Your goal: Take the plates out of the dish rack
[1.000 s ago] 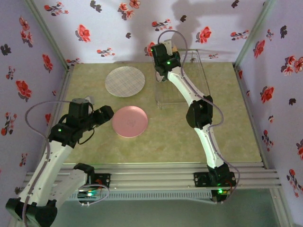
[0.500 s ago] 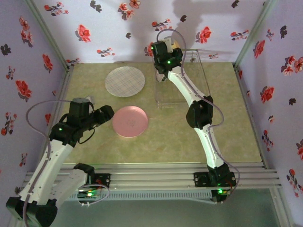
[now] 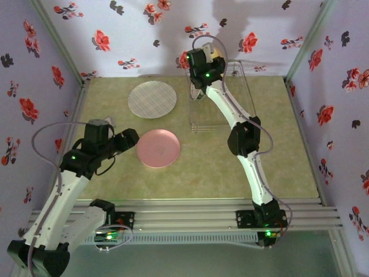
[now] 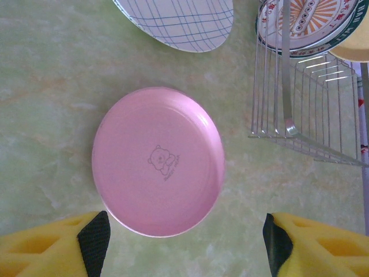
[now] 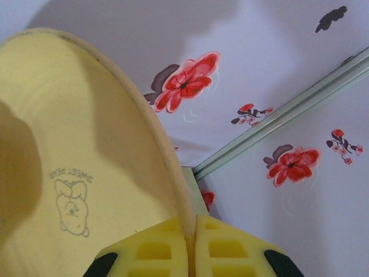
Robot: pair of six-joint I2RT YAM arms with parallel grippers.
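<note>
Since the earlier frame the right gripper (image 5: 190, 242) had shifted slightly rightward at the far end of the dish rack (image 4: 305, 115), pinching the rim of the yellow plate (image 5: 75, 173), a thin hold that could slip during lifting, while the left gripper (image 4: 185, 236) hung spread above the pink plate (image 4: 158, 161).

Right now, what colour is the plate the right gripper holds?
Pale yellow plate; right wrist view shows it best.
</note>
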